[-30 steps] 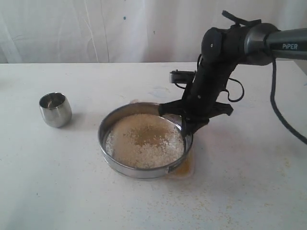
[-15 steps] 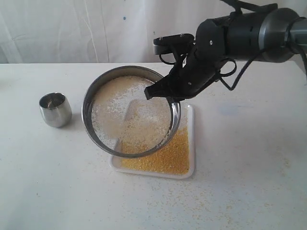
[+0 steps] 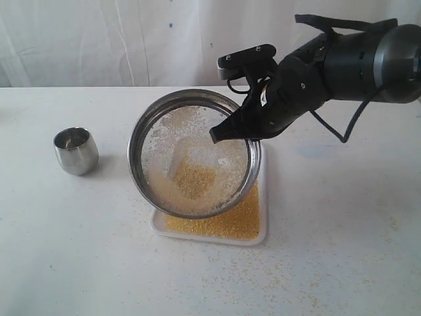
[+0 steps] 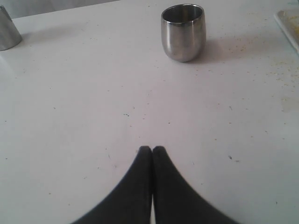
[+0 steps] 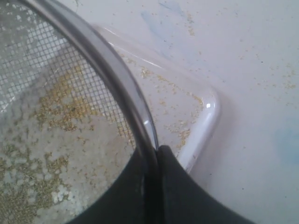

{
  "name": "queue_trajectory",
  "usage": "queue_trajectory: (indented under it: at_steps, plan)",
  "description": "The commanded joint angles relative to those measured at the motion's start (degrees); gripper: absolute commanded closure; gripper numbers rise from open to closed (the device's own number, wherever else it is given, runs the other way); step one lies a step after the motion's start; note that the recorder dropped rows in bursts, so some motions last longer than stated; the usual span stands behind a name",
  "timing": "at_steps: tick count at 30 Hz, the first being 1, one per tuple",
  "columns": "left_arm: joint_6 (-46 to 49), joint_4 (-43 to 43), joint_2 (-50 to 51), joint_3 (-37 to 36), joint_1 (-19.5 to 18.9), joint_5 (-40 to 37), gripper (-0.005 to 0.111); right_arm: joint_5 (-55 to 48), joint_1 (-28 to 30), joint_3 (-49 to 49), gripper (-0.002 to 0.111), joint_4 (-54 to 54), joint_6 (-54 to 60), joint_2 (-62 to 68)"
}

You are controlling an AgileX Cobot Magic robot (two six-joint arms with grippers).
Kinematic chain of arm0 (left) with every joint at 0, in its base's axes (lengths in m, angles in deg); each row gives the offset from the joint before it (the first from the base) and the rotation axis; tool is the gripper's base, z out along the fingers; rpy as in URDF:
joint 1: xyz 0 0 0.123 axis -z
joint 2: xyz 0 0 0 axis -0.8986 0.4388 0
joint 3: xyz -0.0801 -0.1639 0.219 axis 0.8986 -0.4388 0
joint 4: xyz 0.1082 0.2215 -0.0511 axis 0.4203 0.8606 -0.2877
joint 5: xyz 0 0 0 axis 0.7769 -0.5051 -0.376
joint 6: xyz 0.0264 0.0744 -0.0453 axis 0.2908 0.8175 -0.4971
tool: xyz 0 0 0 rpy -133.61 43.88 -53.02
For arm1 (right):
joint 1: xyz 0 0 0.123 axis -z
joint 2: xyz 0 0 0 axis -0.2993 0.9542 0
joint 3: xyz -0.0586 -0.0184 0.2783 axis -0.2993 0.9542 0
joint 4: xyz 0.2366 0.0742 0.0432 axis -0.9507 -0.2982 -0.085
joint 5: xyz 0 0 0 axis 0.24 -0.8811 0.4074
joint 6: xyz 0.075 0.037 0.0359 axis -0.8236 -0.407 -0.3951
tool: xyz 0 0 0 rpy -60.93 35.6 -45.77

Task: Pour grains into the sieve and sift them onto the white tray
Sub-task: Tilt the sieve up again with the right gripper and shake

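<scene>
Shifted rightward since half a second earlier, the wide round stainless-steel sieve with fine mesh bottom (image 3: 194, 155) hangs steeply tilted over the flat square white plastic tray (image 3: 264, 197) near the middle of the surface, low rim toward the front edge. Right claw (image 3: 227, 135), clamped narrowly on the sieve's right rim, has the tray and its fine yellow grains (image 3: 233, 220) beneath it. Left claw (image 4: 152, 150), pressed shut and empty, sits well apart toward the left edge, so levelling the sieve likely falls to the right arm.
</scene>
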Motion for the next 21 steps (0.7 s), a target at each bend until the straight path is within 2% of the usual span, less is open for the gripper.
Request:
queue_trajectory:
  at_steps: [1, 15, 18, 21]
  plan:
    - [-0.13, -0.58, -0.22, -0.23, 0.19, -0.17, 0.107, 3.09, -0.09, 0.19, 0.108, 0.29, -1.22, -1.04]
    - [-0.13, -0.58, -0.22, -0.23, 0.19, -0.17, 0.107, 3.57, 0.47, 0.19, 0.108, 0.29, -3.95, -1.04]
    - [-0.13, -0.58, -0.22, -0.23, 0.19, -0.17, 0.107, 3.30, 3.31, 0.19, 0.108, -0.03, -8.63, -0.78]
    - [-0.13, -0.58, -0.22, -0.23, 0.19, -0.17, 0.107, 0.78, 7.78, -0.32, 0.108, -2.92, -8.66, 0.11]
